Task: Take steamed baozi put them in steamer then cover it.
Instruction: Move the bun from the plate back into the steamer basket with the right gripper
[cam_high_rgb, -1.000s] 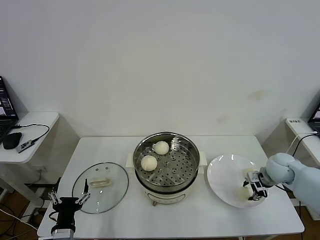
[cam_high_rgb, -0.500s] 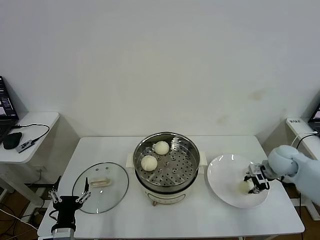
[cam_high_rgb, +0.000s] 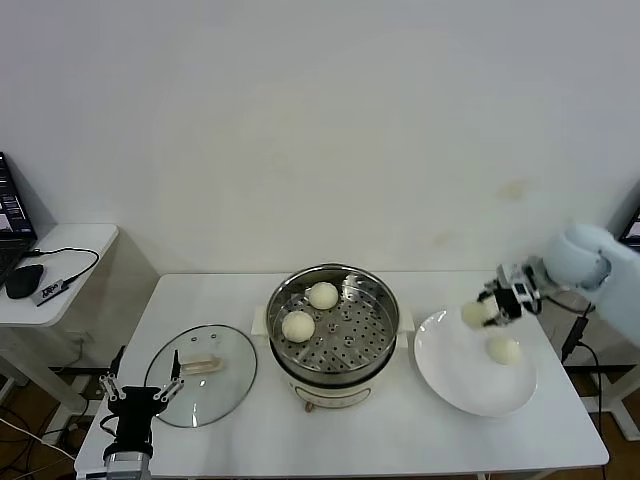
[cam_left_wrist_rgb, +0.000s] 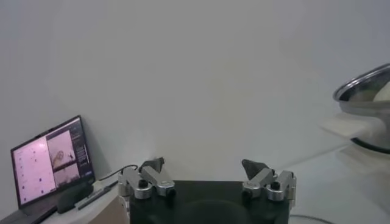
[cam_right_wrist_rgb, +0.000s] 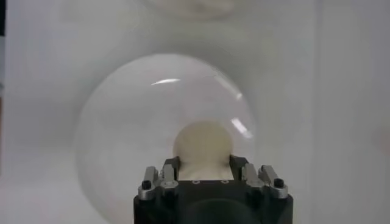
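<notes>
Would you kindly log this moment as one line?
right gripper: shut on baozi, raised above plate | steamer: two baozi inside, uncovered | left gripper: open, idle near lid

Head camera looks down over the table (cam_high_rgb: 420, 440); right wrist camera, seemingly overhead, shares the plate (cam_high_rgb: 450, 375).

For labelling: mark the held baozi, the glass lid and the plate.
held baozi (cam_high_rgb: 476, 313), head view, middle of the bun in the right gripper.
glass lid (cam_high_rgb: 228, 372), head view, bare glass near its right edge.
plate (cam_high_rgb: 445, 366), head view, bare white surface.
</notes>
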